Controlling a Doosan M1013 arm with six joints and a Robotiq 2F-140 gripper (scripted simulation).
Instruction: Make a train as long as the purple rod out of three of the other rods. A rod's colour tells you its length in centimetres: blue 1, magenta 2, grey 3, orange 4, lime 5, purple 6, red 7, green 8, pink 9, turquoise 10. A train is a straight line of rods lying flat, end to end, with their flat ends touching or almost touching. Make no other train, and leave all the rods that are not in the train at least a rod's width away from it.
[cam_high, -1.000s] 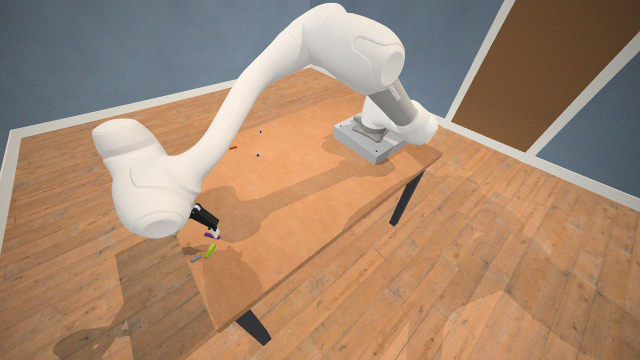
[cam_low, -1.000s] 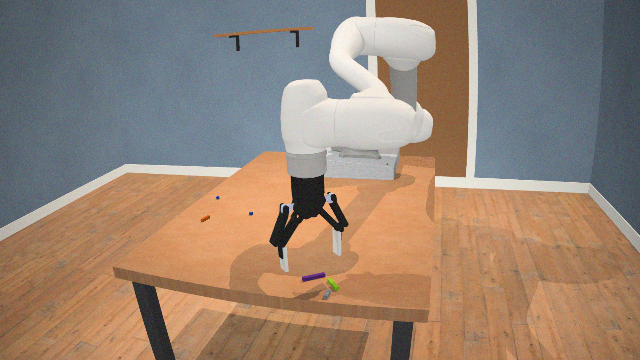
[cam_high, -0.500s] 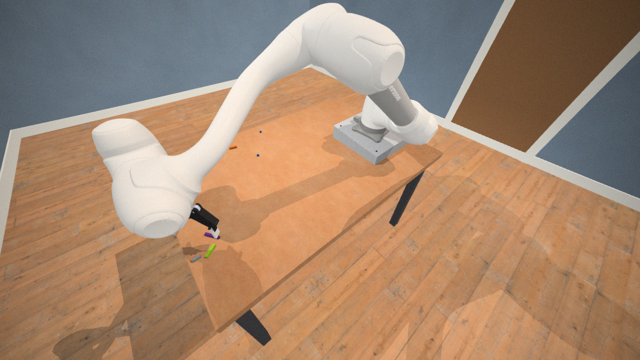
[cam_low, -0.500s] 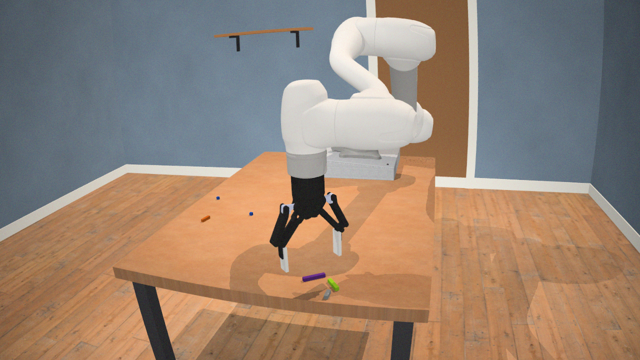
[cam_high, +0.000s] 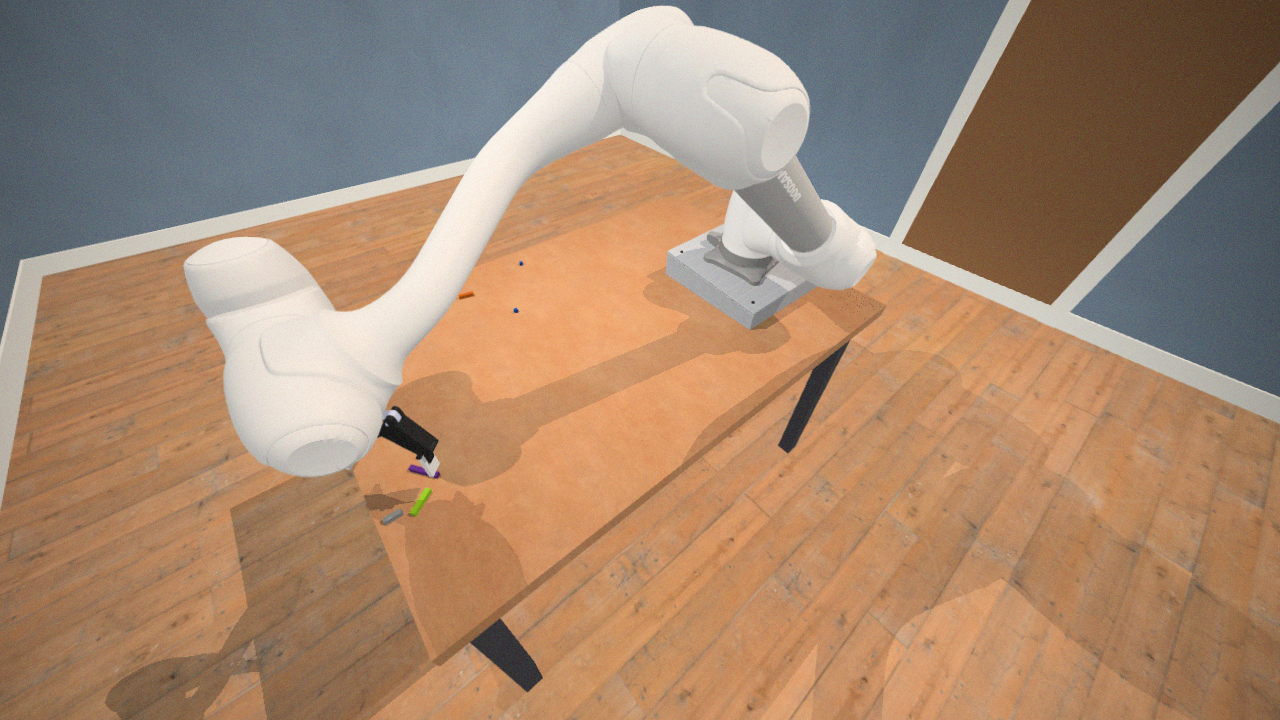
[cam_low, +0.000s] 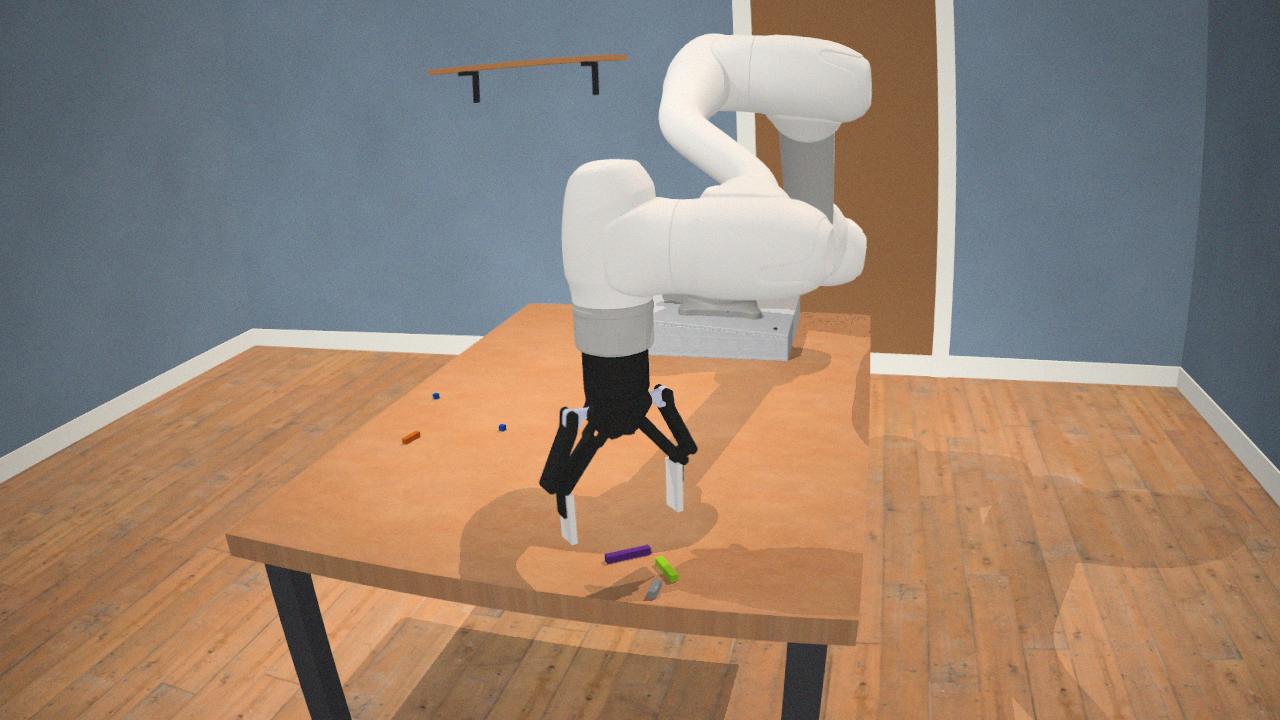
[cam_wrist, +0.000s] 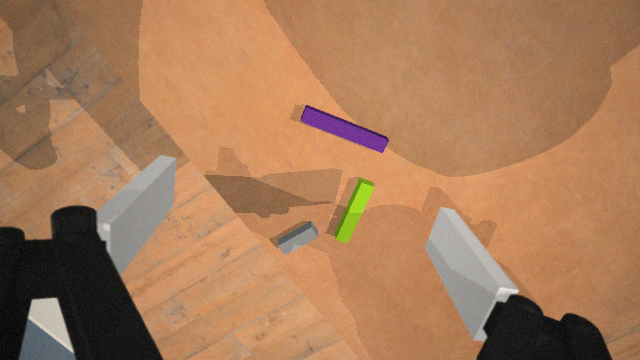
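The purple rod (cam_wrist: 344, 128) lies flat near the table's near edge; it also shows in the exterior view (cam_low: 627, 554) and the top view (cam_high: 422, 471). A lime rod (cam_wrist: 355, 210) (cam_low: 665, 568) lies just beside it, apart from it. A short grey rod (cam_wrist: 297, 236) (cam_low: 653, 588) lies right at the table edge. My gripper (cam_low: 620, 514) (cam_wrist: 308, 206) is open and empty, hovering above these rods. An orange rod (cam_low: 410, 437) (cam_high: 465, 294) and two small blue rods (cam_low: 435, 394) (cam_low: 502, 428) lie far off on the table's left side.
The table edge runs close to the grey rod, with wooden floor (cam_wrist: 200, 280) beyond it. The arm's grey base block (cam_low: 723, 326) stands at the table's far end. A wall shelf (cam_low: 528, 64) hangs high at the back.
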